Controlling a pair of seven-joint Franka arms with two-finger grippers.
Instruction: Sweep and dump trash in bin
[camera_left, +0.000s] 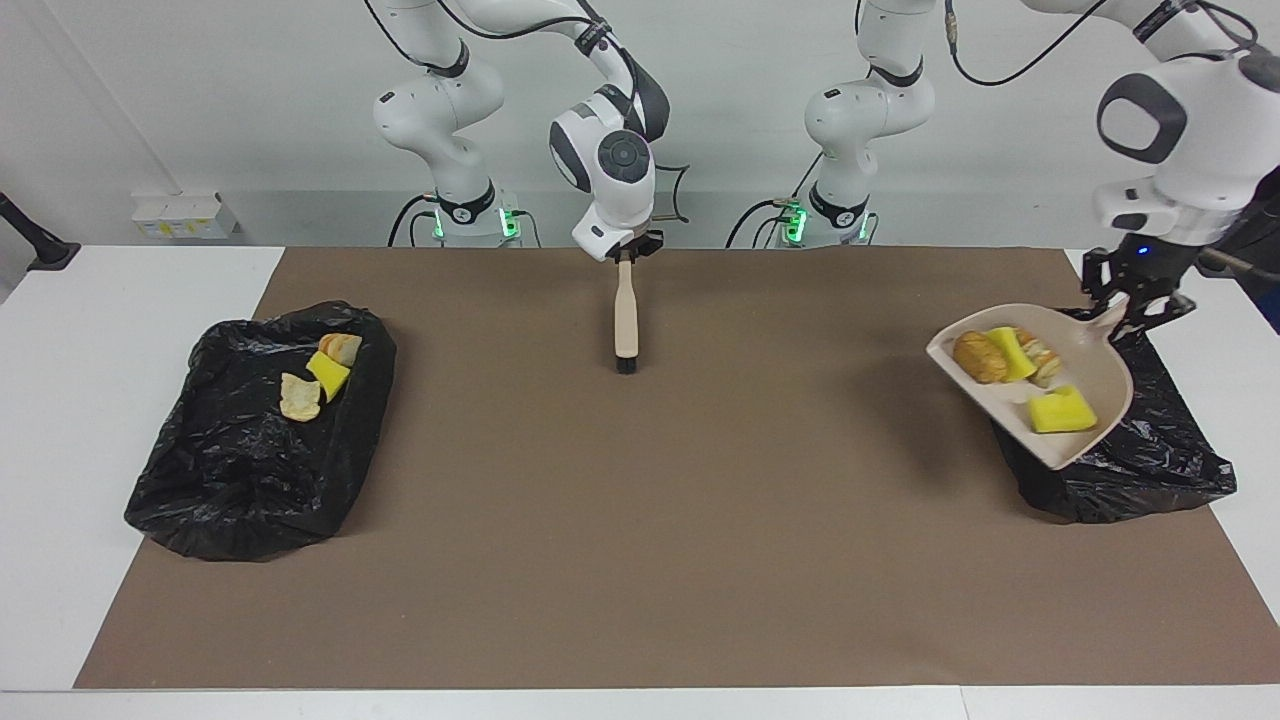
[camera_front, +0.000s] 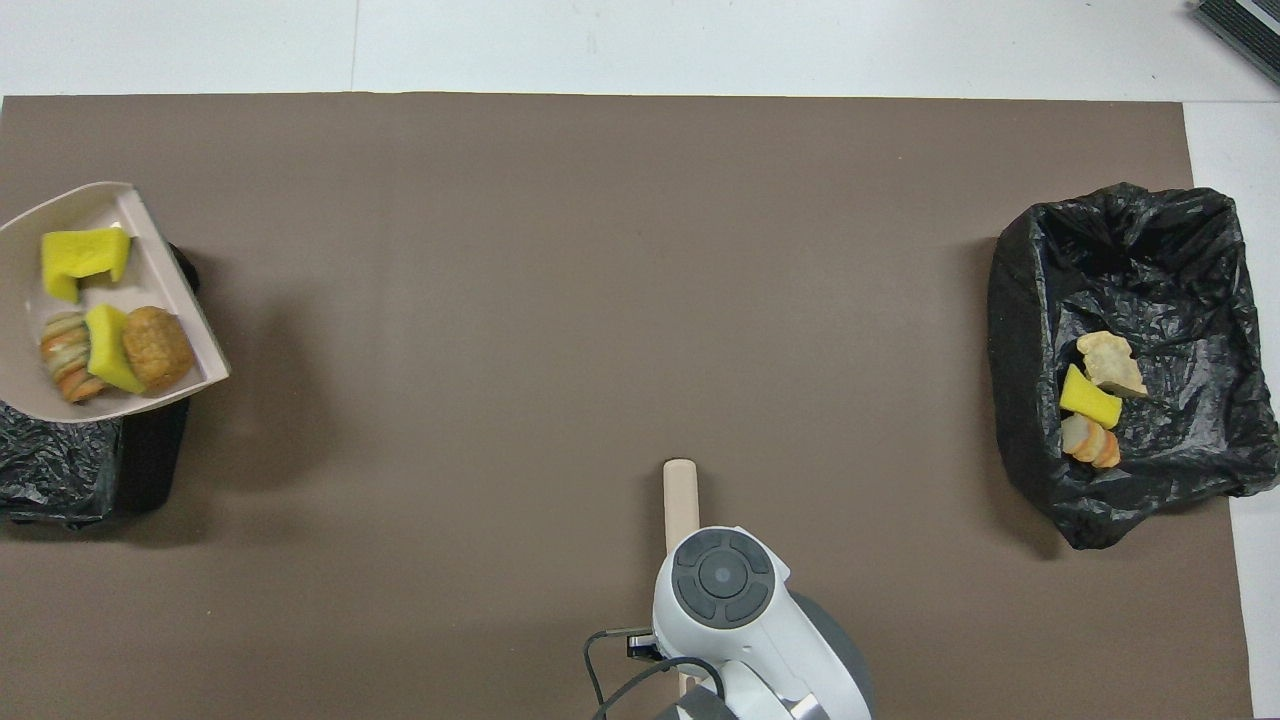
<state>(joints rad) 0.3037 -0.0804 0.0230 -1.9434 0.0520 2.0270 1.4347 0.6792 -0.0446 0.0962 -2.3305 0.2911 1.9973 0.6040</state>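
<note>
1. The right claw (camera_left: 627, 250) is pinched on the top of a smooth beige wooden brush (camera_left: 625, 318), which hangs bristles-down over the brown mat (camera_left: 640, 560) close to the robots' edge; the short black bristles sit at or just above the mat.
2. The left claw (camera_left: 1128, 305) is clamped on the handle of a smooth beige plastic dustpan (camera_left: 1085, 345), held raised and tilted over a crinkled black bag-lined bin (camera_left: 1150, 465) at the left arm's end of the bench (camera_left: 60, 400).
3. In the dustpan lie four bits of trash: a rough brown bread-like lump (camera_left: 979, 357), a yellow sponge wedge (camera_left: 1012, 353), a striped pale lump (camera_left: 1042, 361) and a blocky yellow sponge piece (camera_left: 1062, 412).
4. At the right arm's end of the bench sits a second glossy, wrinkled black-lined bin (camera_left: 240, 470). It holds three bits: a pale layered lump (camera_left: 341, 347), a yellow sponge block (camera_left: 328, 375) and a flat beige rock-like piece (camera_left: 300, 397).
</note>
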